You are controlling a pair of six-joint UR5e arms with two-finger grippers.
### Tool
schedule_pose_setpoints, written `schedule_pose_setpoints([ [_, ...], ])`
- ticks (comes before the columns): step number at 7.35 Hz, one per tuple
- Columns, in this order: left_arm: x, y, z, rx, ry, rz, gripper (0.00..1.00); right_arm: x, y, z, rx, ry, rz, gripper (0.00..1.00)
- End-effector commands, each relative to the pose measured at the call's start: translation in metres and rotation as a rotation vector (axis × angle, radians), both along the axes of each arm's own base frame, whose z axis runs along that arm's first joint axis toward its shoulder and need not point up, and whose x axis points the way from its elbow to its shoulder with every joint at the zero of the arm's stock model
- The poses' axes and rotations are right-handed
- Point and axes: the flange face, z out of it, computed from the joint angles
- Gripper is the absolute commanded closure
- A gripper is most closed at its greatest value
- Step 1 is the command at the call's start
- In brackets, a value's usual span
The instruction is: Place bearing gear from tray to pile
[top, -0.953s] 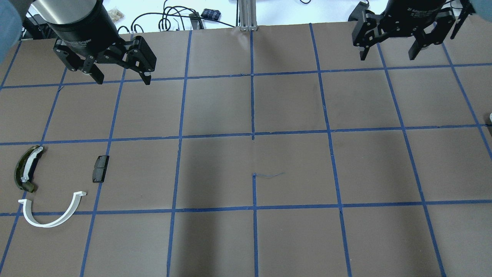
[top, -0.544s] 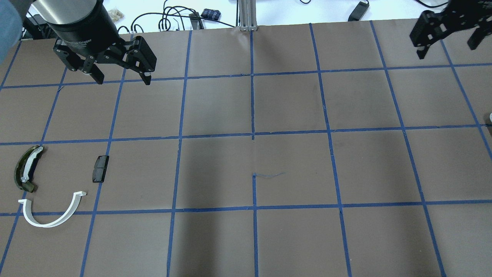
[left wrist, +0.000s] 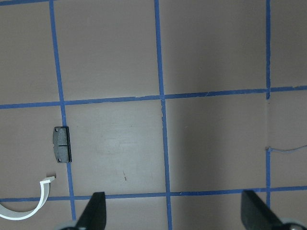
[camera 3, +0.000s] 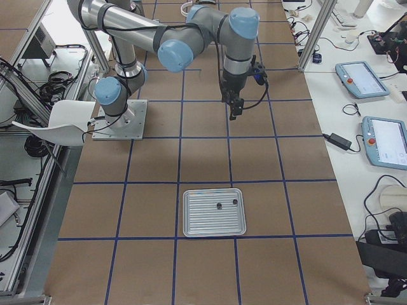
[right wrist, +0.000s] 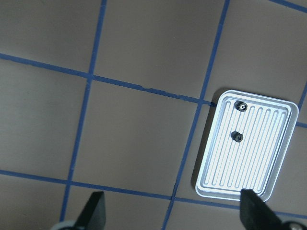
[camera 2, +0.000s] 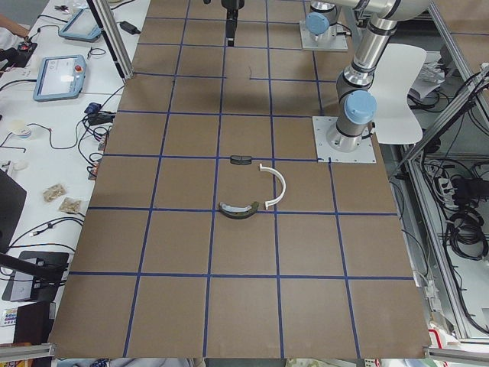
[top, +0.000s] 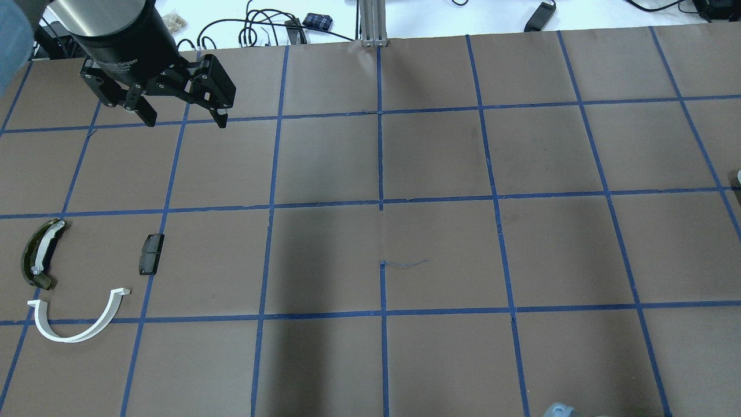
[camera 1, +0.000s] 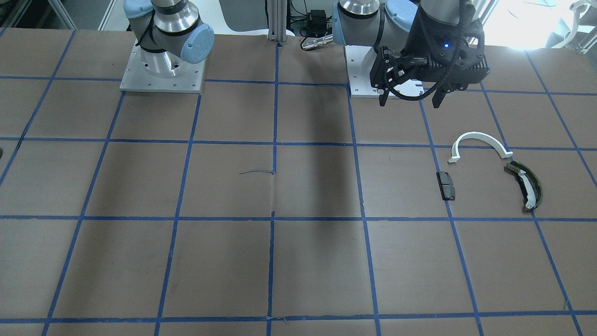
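Gone from the overhead view is the right claw [right wrist: 172,214], which a second ago hung near the table's far edge, right of centre; the left claw [top: 185,123] has not shifted, and the pile parts lie as they did.

By my reading the task has hardly begun; a small dark round part [right wrist: 241,106] lies close to a corner of the tray [right wrist: 259,167], and a second round part [right wrist: 236,137] nearer its middle; which of them is the bearing gear I cannot tell. The tray sits in the table's right half, toward the right end edge and about midway between the long edges. The pile, made of a white half-ring [top: 72,339], an olive curved piece [top: 37,255] and a black block [top: 151,253], lies well apart from it in the left half, nearer the robot-side edge; no gear is among them. The reach, the grasp, the carry across and the release all seem left to do.

The right claw stands wide, its fingers [right wrist: 94,211] far apart with nothing between them, high over bare table beside the tray and touching nothing; the left claw is likewise spread wide and empty, clear of the pile.
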Motion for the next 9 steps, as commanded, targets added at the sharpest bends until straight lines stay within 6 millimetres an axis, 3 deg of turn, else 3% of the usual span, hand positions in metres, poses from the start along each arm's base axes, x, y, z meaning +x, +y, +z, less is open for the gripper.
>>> schedule_pose_setpoints([
  [1, 0.0, 0.0, 0.001, -0.001, 0.0, 0.0, 0.0, -0.096, -0.005, -0.055, -0.004, -0.021, 0.075, 0.0],
  [3, 0.0, 0.0, 0.001, -0.001, 0.0, -0.001, 0.0, -0.125, -0.02, -0.106, 0.03, -0.031, 0.322, 0.0],
  [5, 0.001, 0.0, 0.001, -0.001, -0.001, 0.0, 0.0, -0.185, -0.021, -0.187, 0.036, -0.061, 0.222, 0.0],
  [6, 0.0, 0.0, 0.001, -0.001, 0.0, -0.001, 0.0, -0.195, -0.026, -0.219, 0.038, -0.07, 0.152, 0.03],
  [7, 0.0, 0.0, 0.001, -0.001, 0.0, -0.001, 0.0, -0.204, -0.023, -0.239, 0.047, -0.091, 0.077, 0.05],
  [8, 0.0, -0.001, 0.0, 0.0, 0.0, -0.001, 0.0, -0.217, -0.018, -0.278, 0.069, -0.142, 0.047, 0.05],
  [9, 0.0, 0.0, 0.001, -0.001, 0.0, -0.001, 0.0, -0.226, -0.017, -0.298, 0.049, -0.161, 0.041, 0.05],
])
